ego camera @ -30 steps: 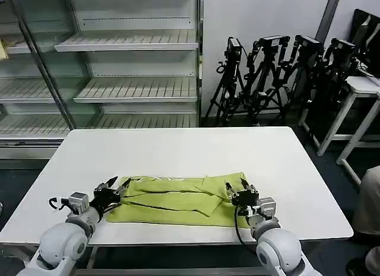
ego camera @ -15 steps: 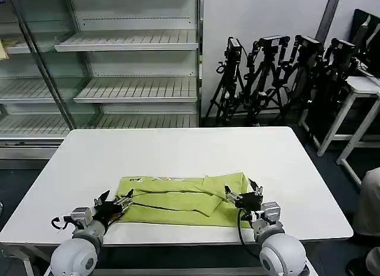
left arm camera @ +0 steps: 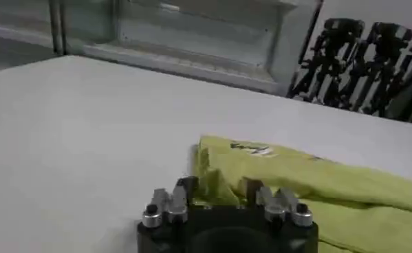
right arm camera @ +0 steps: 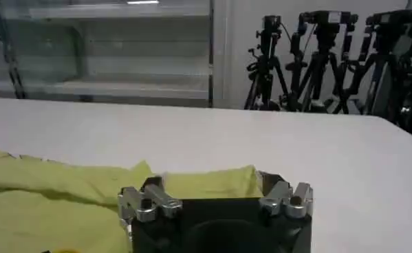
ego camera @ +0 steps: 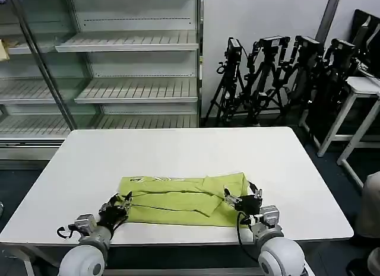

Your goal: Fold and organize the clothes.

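The T-shirt [ego camera: 181, 200] lies folded near the table's [ego camera: 178, 151] front edge; left gripper [ego camera: 117, 206] and right gripper [ego camera: 240, 200], both spread and empty, could snag and undo it.

The left tool [left arm camera: 218, 196] sits low at the near corner of the green shirt [left arm camera: 316, 185] on the white table [left arm camera: 75, 130].

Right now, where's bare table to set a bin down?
Free: the far half of the table, between the T-shirt and the shelving-side edge, plus strips left and right of the shirt. Crowded: the near edge, where left gripper and right gripper sit at the shirt's ends.
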`<state>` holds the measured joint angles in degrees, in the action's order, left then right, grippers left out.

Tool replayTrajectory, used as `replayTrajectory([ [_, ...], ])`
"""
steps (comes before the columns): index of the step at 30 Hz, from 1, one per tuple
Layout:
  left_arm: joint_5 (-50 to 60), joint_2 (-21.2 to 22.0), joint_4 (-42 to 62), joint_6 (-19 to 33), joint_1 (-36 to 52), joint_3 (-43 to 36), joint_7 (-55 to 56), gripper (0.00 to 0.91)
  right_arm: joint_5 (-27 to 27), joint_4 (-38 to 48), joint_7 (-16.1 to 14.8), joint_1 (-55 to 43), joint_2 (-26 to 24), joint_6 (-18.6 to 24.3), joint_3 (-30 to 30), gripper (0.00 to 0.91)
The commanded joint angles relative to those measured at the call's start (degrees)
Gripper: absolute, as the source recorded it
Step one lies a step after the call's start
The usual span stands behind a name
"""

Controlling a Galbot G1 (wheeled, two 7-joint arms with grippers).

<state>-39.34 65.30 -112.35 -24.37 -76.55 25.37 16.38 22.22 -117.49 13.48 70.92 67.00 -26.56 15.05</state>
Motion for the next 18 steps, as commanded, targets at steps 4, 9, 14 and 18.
replayTrajectory([
  [4, 0.66, 0.65, 1.76, 0.29, 1.12, -1.17, 0.15, 0.010, -0.59, 0.08, 0.03, 0.38, 0.15, 0.35, -0.07, 0.907],
  [9, 2.26, -0.14, 1.63, 0.93, 1.77, -0.90, 0.24, 0.010, -1.43, 0.02, 0.03, 0.13, 0.28, 0.46, -0.16, 0.907],
  [14, 2.57, -5.05, -0.30, -0.55, 1.09, 5.35, 0.14, 0.010, -1.56, 0.20, -0.03, -0.26, 0.15, 0.52, 0.11, 0.907],
  [18, 0.34, -10.71, -0.11, -1.98, -0.42, 12.67, -0.60, 0.010, -1.60, 0.42, -0.08, -0.89, -0.27, 0.61, 0.19, 0.907],
])
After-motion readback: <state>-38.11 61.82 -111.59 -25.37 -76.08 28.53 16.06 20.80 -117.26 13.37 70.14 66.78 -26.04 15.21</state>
